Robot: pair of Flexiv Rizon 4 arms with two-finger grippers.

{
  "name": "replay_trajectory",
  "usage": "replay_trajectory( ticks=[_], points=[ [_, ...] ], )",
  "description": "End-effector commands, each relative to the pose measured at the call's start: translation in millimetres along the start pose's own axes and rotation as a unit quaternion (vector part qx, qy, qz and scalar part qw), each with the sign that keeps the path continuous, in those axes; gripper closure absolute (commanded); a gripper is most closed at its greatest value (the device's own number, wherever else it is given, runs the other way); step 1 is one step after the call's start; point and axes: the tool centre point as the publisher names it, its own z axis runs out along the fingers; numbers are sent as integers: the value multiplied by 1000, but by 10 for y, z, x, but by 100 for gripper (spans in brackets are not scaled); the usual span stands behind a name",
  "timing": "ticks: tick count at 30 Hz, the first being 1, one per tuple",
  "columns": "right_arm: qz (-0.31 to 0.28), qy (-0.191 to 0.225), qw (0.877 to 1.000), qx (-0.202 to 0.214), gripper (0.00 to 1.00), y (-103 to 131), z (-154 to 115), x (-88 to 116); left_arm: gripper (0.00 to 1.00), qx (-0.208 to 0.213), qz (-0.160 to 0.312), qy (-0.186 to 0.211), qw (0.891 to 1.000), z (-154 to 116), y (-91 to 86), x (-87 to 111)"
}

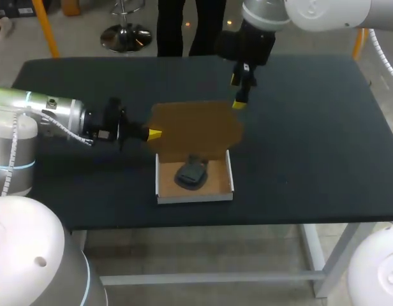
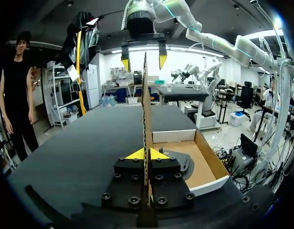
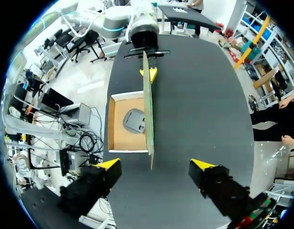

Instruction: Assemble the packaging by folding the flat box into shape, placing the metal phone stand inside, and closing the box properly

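Note:
The cardboard box (image 1: 195,193) lies open on the table with the dark metal phone stand (image 1: 191,173) inside it. Its brown lid (image 1: 196,126) stands upright along the box's far side. My left gripper (image 1: 155,134) is shut on the lid's left edge; in the left wrist view the lid (image 2: 146,105) runs edge-on out of that gripper (image 2: 148,154). My right gripper (image 1: 237,91) hangs open above the lid's far right corner. In the right wrist view the lid's end (image 3: 150,143) sits between the wide fingers of the right gripper (image 3: 155,165), touching neither. The stand (image 3: 133,120) rests in the tray (image 3: 111,124).
The black table (image 1: 311,140) stretches wide on the right and behind the box. My left arm (image 1: 62,118) lies low over the table's left part.

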Motion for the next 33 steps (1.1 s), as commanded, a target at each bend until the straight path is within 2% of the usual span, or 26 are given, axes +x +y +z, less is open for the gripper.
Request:
replay_trajectory(
  ticks=[1, 19, 33],
  points=[
    [0, 2, 1000, 1, 0, 5, -19, -6, 100, 0, 3, -2, 1000, 12, 1, -5],
    [-3, 6, 1000, 0, 0, 70, -63, -82, 100, -3, 24, 2, 1000, 51, -2, 9],
    [-29, -3, 1000, 9, 0, 401, -181, -271, 100, -3, 24, 2, 1000, 51, -2, 9]
  ],
)
